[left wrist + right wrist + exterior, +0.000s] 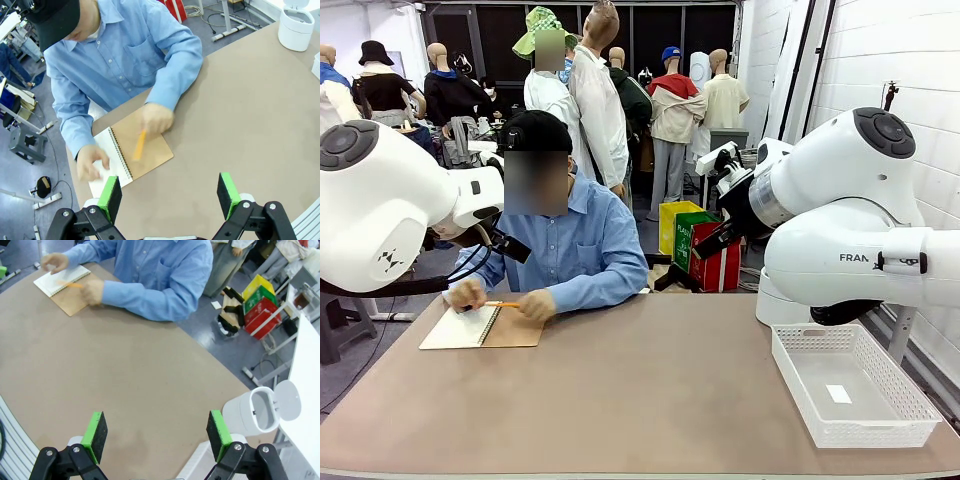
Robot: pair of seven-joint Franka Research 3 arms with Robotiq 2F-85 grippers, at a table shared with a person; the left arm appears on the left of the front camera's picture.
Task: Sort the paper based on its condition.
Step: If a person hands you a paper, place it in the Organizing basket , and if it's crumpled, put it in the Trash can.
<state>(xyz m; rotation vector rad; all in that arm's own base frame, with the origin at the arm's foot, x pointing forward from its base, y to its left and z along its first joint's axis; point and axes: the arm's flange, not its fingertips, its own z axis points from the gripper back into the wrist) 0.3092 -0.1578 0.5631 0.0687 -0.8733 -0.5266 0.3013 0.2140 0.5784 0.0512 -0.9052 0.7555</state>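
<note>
Left claw [169, 186] spread wide over the tabletop [250, 110], right claw [156, 425] likewise held wide, spiral notebook [470, 327] laid open under a person's hands [156, 120], orange pencil [139, 145] gripped in one

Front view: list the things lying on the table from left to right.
Open spiral-bound notebook with a brown cardboard cover → bare stretch of the brown table → white plastic lattice basket near the right edge.
</note>
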